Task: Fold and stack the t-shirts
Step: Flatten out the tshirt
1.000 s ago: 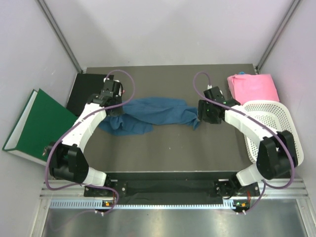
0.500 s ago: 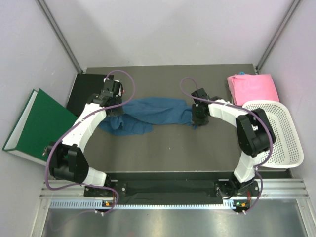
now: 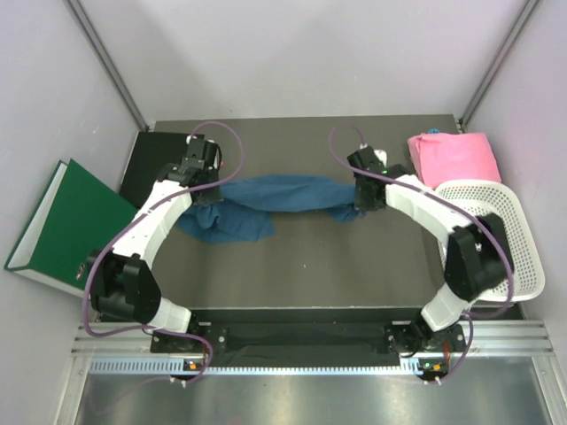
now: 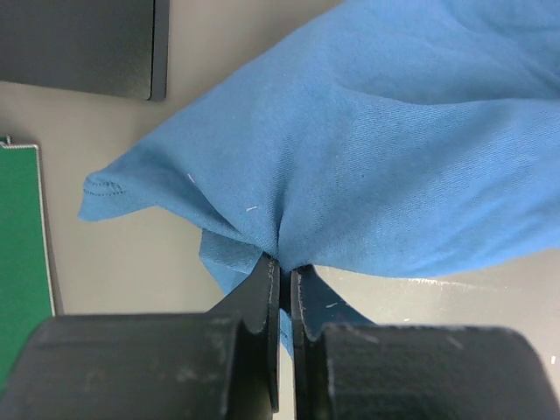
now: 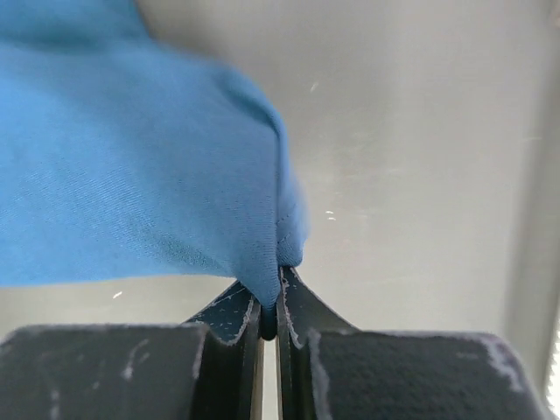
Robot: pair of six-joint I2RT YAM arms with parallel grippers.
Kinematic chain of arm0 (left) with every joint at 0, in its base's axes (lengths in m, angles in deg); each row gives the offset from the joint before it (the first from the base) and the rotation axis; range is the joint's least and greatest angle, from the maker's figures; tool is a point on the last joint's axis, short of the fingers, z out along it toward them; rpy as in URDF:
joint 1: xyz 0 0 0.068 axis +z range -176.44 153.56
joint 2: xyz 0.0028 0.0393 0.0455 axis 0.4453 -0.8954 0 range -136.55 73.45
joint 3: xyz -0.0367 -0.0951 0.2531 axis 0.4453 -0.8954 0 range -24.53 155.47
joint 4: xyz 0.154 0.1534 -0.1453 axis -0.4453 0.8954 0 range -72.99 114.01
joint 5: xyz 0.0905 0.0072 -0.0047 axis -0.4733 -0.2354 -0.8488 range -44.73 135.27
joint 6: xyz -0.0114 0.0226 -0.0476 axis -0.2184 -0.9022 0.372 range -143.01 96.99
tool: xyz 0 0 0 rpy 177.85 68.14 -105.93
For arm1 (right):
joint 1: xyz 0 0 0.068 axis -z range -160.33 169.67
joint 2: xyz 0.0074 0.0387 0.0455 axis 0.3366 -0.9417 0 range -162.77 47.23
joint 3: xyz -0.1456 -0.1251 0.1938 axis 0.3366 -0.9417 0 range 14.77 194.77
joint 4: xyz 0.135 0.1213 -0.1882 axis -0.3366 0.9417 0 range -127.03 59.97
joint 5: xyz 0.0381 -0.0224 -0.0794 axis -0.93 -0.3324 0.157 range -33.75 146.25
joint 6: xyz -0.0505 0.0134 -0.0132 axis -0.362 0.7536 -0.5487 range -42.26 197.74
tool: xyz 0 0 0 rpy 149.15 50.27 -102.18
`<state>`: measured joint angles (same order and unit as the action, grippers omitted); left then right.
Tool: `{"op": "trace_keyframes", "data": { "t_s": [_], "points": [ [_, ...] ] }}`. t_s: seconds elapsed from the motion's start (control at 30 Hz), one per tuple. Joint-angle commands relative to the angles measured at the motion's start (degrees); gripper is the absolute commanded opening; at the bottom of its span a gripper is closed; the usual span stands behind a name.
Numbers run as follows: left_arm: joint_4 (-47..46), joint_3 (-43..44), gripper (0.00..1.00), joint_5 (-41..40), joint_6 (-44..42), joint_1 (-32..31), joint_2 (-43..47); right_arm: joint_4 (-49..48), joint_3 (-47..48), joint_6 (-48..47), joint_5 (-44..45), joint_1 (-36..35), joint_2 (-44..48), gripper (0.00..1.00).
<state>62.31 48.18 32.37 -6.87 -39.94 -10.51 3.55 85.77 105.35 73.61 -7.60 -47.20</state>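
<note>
Teal t-shirt (image 3: pixel 283 195) (stretched) gripped: left pincer (image 4: pixel 280 262), right pincer (image 5: pixel 269 299).

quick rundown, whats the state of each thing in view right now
blue t-shirt: unfolded, bunched, stretched between both grippers
pink t-shirt: folded, lying flat at the far right
left gripper: shut on blue t-shirt
right gripper: shut on blue t-shirt
white basket: open side up, right side
green binder: closed, far left
</note>
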Motion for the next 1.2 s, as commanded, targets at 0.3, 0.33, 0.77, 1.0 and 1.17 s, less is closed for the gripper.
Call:
{"op": "trace_keyframes", "data": {
  "t_s": [0.3,0.33,0.77,1.0,1.17],
  "points": [
    [-0.2,0.1,0.00,0.1,-2.8,0.1,14.6,10.0,10.4,-6.0,12.3,-0.2,30.6,0.00],
    [-0.6,0.4,0.00,0.2,-2.8,0.1,14.4,6.0,9.6,-7.0,12.2,-0.2,31.7,0.00],
    [-5.5,18.8,0.00,-1.8,-6.1,1.5,-16.1,-14.5,10.2,-11.1,8.3,10.7,4.0,0.00],
    [-0.4,42.0,0.00,-2.6,-3.8,4.3,-36.1,-18.2,28.9,-14.5,10.7,11.3,-16.0,0.00],
    [2.3,56.3,0.99,-1.2,-2.4,5.8,-45.7,-17.6,38.4,-15.7,10.7,11.8,-23.7,0.00]
  ]
}}
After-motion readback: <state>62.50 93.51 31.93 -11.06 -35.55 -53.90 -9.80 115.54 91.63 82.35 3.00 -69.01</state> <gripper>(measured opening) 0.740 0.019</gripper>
